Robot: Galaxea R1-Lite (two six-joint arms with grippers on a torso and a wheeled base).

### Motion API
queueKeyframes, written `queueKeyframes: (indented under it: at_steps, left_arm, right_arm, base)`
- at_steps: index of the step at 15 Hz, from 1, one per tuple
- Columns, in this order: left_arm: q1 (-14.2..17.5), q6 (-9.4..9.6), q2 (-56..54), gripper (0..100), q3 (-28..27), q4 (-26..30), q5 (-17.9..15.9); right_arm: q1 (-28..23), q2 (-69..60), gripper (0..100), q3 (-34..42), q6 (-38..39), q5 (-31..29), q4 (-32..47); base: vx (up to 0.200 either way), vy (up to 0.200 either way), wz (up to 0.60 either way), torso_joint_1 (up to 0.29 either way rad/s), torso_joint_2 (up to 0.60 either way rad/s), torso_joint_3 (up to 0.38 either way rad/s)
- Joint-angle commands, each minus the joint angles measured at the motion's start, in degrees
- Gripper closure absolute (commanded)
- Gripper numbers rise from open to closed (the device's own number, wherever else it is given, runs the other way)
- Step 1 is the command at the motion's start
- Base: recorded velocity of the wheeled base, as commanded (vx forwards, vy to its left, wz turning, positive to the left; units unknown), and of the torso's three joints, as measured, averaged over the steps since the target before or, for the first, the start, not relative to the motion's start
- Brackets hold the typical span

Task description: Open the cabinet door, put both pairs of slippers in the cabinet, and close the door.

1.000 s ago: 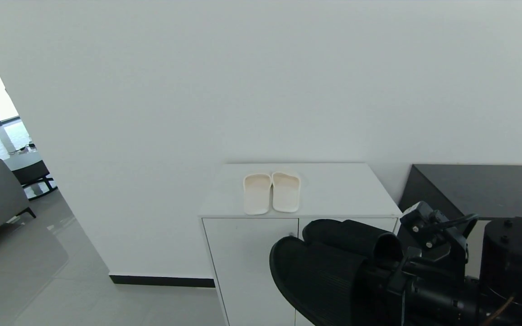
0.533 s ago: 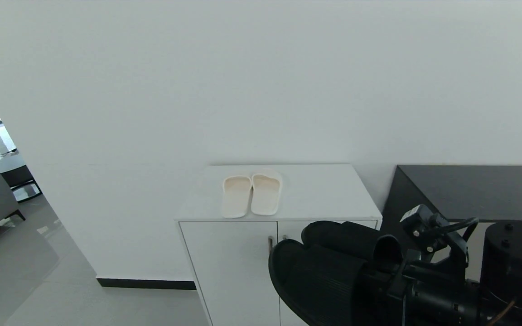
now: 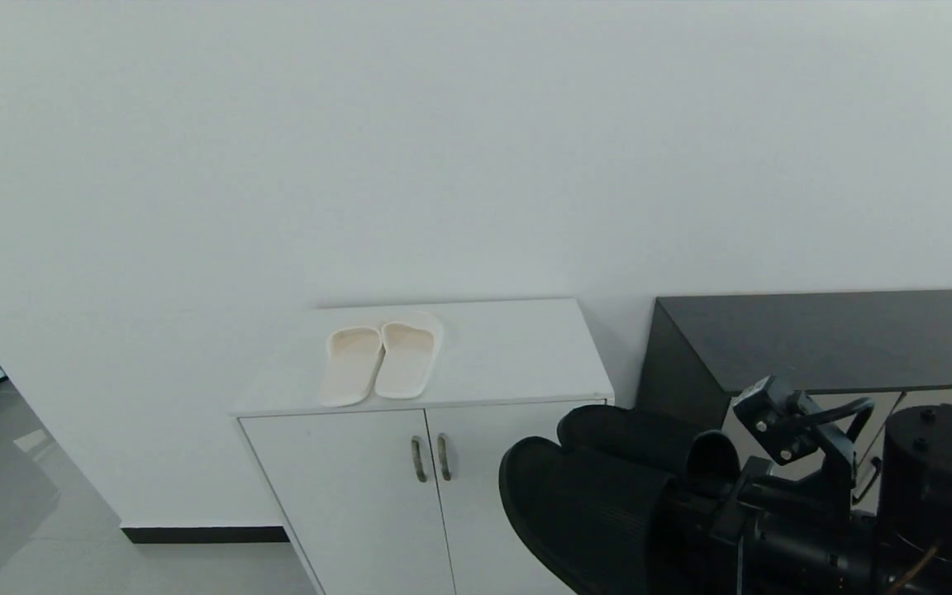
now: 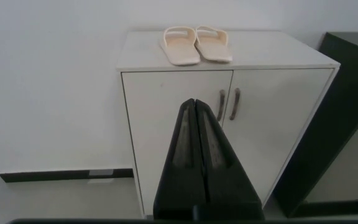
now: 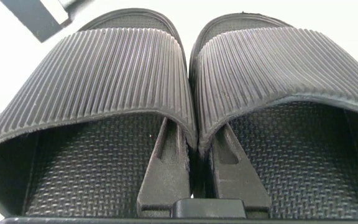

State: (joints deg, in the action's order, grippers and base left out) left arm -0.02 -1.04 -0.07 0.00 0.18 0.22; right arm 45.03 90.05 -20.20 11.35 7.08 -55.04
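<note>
White cabinet (image 3: pixel 509 355) (doors (image 3: pixel 344 487) shut) against pale wall (image 3: pixel 443 149)

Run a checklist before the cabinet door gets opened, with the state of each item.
1. Door open for loading: not ok. Both cabinet doors are shut.
2. Handles in sight of the free arm: ok. They sit at the middle seam, facing the left wrist camera.
3. Left end effector free: ok. It is shut and holds nothing, so it must open before gripping.
4. Black slippers secure: ok. The right end effector clamps their adjoining inner sides.
5. Cream slippers within reach: cannot tell. They lie side by side on the cabinet top.
6. Door swing clear of the held pair: cannot tell.
</note>
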Motion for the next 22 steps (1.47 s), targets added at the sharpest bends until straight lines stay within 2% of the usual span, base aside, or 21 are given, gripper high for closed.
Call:
queueKeyframes:
  at_steps: [1, 4, 11, 22]
  left_arm:
    - [0.02, -0.02, 0.07, 100, 0.0, -0.01, 0.04]
    - [0.02, -0.02, 0.07, 100, 0.0, -0.01, 0.04]
    - [0.02, 0.42, 0.07, 100, 0.0, -0.01, -0.13]
    - [0.02, 0.42, 0.07, 100, 0.0, -0.01, -0.22]
  right_arm:
    - [0.06, 0.3, 100, -0.02, -0.01, 0.04, 0.02]
    - [0.06, 0.3, 100, 0.42, -0.01, 0.04, 0.02]
    - [0.06, 0.83, 100, 0.42, -0.01, 0.04, 0.02]
    - [0.06, 0.91, 100, 0.51, -0.01, 0.04, 0.02]
  base:
    - [0.0, 0.0, 0.0, 0.0, 0.0, 0.0]
    - [0.0, 0.0, 0.0, -0.022, 0.03, 0.025]
    - [0.0, 0.0, 0.0, -0.163, 0.34, 0.185]
    - [0.0, 0.0, 0.0, -0.215, 0.48, 0.256]
